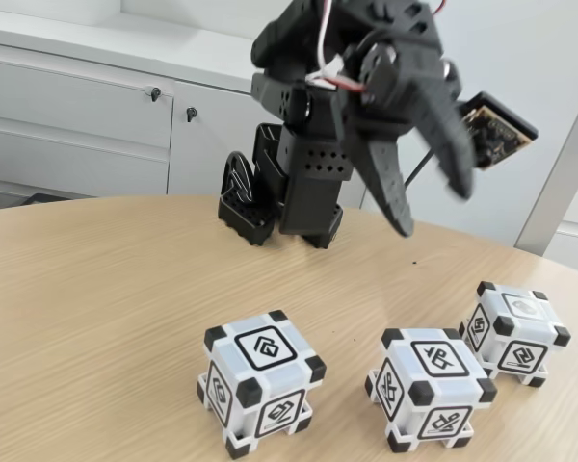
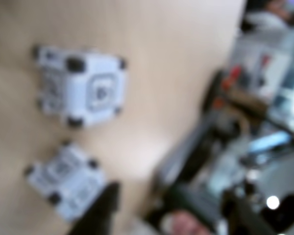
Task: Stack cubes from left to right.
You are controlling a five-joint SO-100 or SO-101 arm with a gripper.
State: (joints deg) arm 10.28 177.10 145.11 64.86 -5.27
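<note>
The table (image 1: 96, 289) has a light wood-grain top with a smooth, matt look. The three cubes (image 1: 262, 382) (image 1: 431, 387) (image 1: 516, 332) look like white plastic, faintly glossy on their faces, with matt black corner blocks and black-printed symbols. The arm (image 1: 313, 164) and its gripper (image 1: 433, 207) are matt black plastic, their surfaces slightly rough in the fixed view. A bare circuit board (image 1: 496, 130) beside the gripper looks dark brown with small metallic parts. The cabinet (image 1: 77, 125) behind has smooth pale grey fronts with a dull sheen.
</note>
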